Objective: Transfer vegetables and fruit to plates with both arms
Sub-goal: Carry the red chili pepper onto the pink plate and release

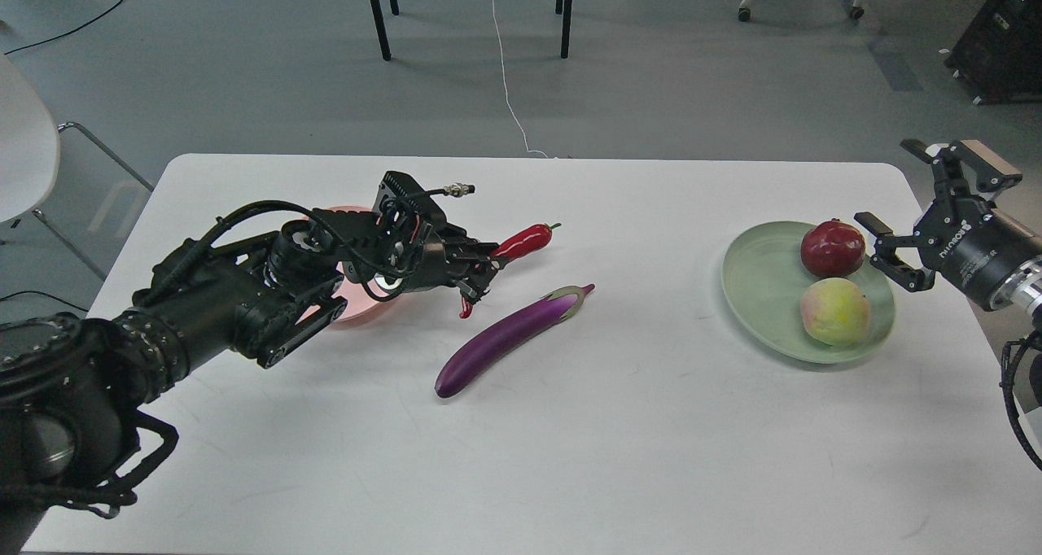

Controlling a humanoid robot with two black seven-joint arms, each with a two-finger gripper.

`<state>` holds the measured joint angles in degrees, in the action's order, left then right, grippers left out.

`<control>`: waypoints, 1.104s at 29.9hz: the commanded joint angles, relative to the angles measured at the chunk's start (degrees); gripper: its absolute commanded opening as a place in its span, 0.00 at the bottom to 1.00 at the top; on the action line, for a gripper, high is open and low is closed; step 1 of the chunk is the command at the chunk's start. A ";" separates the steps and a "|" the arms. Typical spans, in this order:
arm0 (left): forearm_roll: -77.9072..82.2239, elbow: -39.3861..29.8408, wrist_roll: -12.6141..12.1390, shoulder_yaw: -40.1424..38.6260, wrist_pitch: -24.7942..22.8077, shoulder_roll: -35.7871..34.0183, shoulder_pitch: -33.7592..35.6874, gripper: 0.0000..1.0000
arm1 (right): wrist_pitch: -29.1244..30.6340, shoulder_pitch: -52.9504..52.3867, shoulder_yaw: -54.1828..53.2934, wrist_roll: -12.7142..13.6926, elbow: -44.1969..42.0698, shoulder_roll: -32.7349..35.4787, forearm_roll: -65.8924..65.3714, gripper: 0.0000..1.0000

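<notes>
My left gripper [479, 268] is shut on the red chili pepper [525, 239] and holds it lifted off the white table [570, 441], its tip hanging below the fingers. The purple eggplant [505, 337] lies on the table just right of and below the gripper. The pink plate [346, 294] sits mostly hidden behind my left wrist. The pale green plate [757, 290] at the right holds the dark red pomegranate [832, 247] and the yellow-green mango-like fruit [834, 311]. My right gripper [886, 250] is open and empty, just right of the pomegranate.
Black chair legs [376, 14] and a white cable [509, 91] are on the grey floor beyond the table's far edge. A white chair [24, 144] stands at the left. A black case [1001, 34] sits at the far right.
</notes>
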<state>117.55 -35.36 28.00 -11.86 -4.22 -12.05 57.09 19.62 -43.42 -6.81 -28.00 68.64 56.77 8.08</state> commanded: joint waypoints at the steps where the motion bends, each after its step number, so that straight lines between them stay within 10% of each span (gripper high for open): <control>1: -2.41 -3.74 0.00 0.26 0.09 -6.48 0.65 0.15 | 0.06 0.00 -0.22 0.00 -0.09 -0.08 -0.08 0.98; 14: -2.41 -3.48 0.00 2.19 0.00 -20.03 -5.41 0.23 | 0.06 0.09 -0.13 0.00 0.00 -0.34 -0.08 0.98; 22: -2.68 -1.02 0.00 1.76 0.44 -19.77 -7.44 0.88 | 0.15 0.09 -0.04 0.00 0.00 -0.25 -0.08 0.98; 28: -2.50 -3.30 0.00 1.40 2.37 -19.50 -6.21 0.96 | 0.15 0.26 -0.04 0.00 0.00 -0.16 -0.08 0.98; 33: -2.50 -18.22 0.00 1.23 3.43 -21.26 -3.49 0.96 | 0.15 0.26 -0.04 0.00 0.00 -0.25 -0.17 0.98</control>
<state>114.94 -45.08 28.00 -10.53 -0.94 -32.19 52.20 19.79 -43.16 -6.87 -27.99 68.65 56.59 7.92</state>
